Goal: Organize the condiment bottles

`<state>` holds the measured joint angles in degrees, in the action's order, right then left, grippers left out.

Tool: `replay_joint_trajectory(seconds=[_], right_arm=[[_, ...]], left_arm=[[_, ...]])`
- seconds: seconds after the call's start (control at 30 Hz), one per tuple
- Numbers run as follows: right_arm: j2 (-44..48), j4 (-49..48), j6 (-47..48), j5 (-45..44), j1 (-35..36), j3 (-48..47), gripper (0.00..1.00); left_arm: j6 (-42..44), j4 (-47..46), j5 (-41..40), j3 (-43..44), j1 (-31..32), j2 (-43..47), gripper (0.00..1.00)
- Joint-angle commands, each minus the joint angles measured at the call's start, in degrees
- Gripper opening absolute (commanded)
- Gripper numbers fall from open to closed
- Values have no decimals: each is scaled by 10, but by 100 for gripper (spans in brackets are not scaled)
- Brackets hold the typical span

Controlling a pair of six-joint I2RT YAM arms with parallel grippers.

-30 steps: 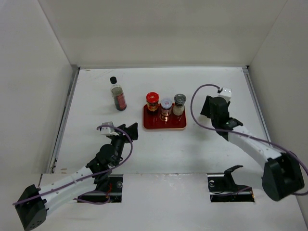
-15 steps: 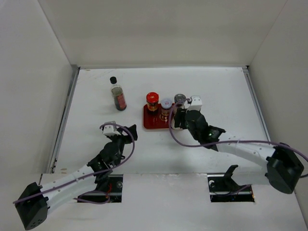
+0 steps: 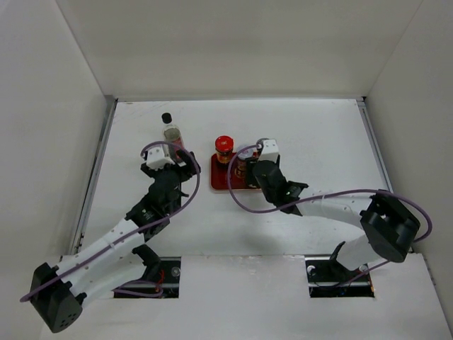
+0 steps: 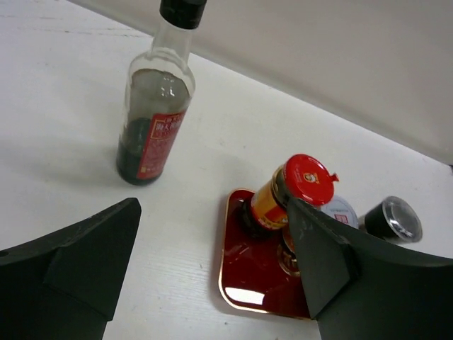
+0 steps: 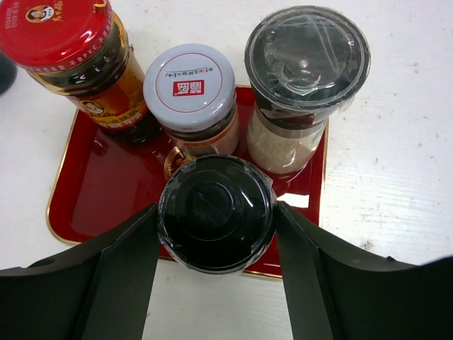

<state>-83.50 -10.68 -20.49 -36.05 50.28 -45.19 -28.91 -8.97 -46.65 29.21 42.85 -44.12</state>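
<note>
The tall clear black-capped bottle with dark contents stands on the table left of the red tray; it also shows in the left wrist view. On the tray stand the red-lidded jar, the pale-lidded jar and the grey-lidded pale shaker in a row. My right gripper is shut on the short black-capped bottle, over the tray's near edge. My left gripper is open and empty, just near of the tall bottle and beside the tray's left edge.
White walls enclose the table on the left, back and right. The right arm's purple cable loops over the table just in front of the tray. The left arm stretches across the near-left table.
My right gripper has swung left from the right side of the table to the tray with the short bottle. My left gripper has moved away from me, up to the tall bottle.
</note>
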Motion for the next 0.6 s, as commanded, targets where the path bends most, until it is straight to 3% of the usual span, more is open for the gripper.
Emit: replay_joint_trajectory(seconds=[0.0, 0.07, 0.2, 0.27, 0.4, 0.57], right_arm=[[-10, -65, 15, -35, 3, -39, 57], [-20, -65, 12, -33, 3, -36, 63], [-30, -53, 19, -26, 3, -42, 90], [-24, -44, 22, -18, 3, -46, 98], [16, -34, 26, 14, 3, -36, 100], [86, -56, 37, 27, 5, 11, 100]], left_arm=[[17, 39, 12, 55, -27, -35, 85], [31, 57, 19, 92, -57, -60, 86], [38, 88, 29, 148, -100, -101, 86], [41, 98, 39, 175, -119, -129, 86], [53, 112, 61, 232, -151, -174, 82], [72, 141, 97, 311, -186, -238, 67]])
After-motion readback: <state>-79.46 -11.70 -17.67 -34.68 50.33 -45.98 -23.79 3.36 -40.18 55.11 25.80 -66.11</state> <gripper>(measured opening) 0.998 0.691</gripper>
